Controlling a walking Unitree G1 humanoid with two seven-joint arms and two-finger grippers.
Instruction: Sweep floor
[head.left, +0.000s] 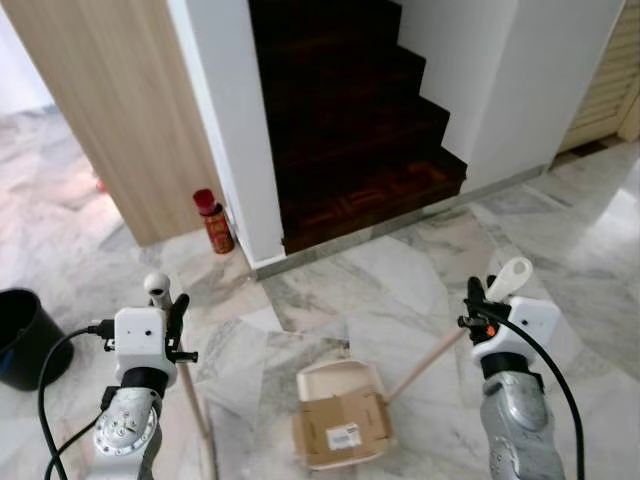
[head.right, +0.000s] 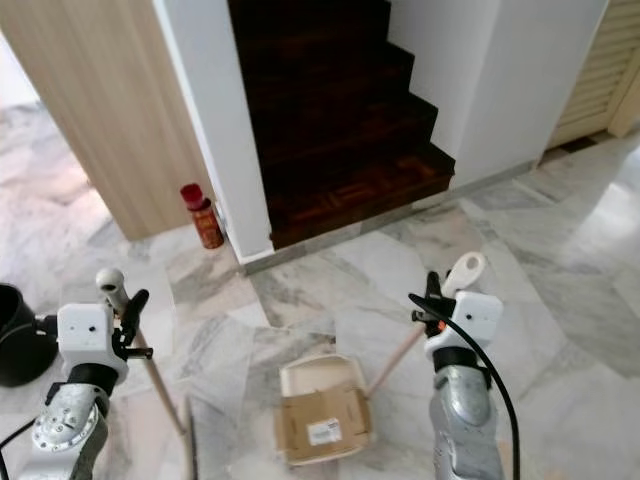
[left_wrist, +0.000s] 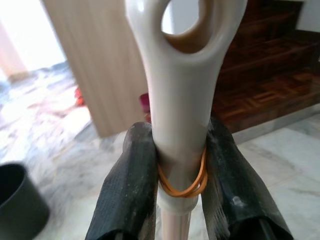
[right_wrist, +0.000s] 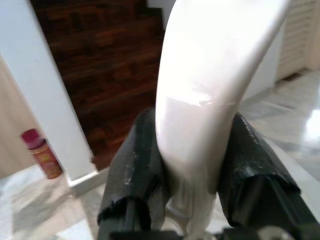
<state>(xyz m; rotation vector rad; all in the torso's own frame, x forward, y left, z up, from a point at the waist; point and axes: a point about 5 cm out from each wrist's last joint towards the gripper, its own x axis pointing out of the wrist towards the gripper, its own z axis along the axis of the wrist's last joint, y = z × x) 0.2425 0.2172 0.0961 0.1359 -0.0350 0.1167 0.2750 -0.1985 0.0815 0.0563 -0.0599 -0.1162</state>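
Note:
My left gripper (head.left: 168, 305) is shut on the cream top of a broom handle (left_wrist: 182, 90), which has an orange rubber band around it; the wooden stick (head.left: 197, 415) runs down toward the floor. My right gripper (head.left: 492, 295) is shut on the cream handle (right_wrist: 210, 85) of a dustpan. Its wooden stick (head.left: 425, 365) slants down to the cream dustpan (head.left: 340, 410) on the marble floor between my arms. A flat piece of brown cardboard (head.left: 343, 428) with a white label lies in the pan.
A dark wooden staircase (head.left: 350, 130) rises straight ahead between white walls. A red spray can (head.left: 213, 221) stands by the wall corner. A black bin (head.left: 25, 335) sits at the left. A wooden panel (head.left: 110, 110) stands at the back left, slatted doors (head.left: 605, 85) at the right.

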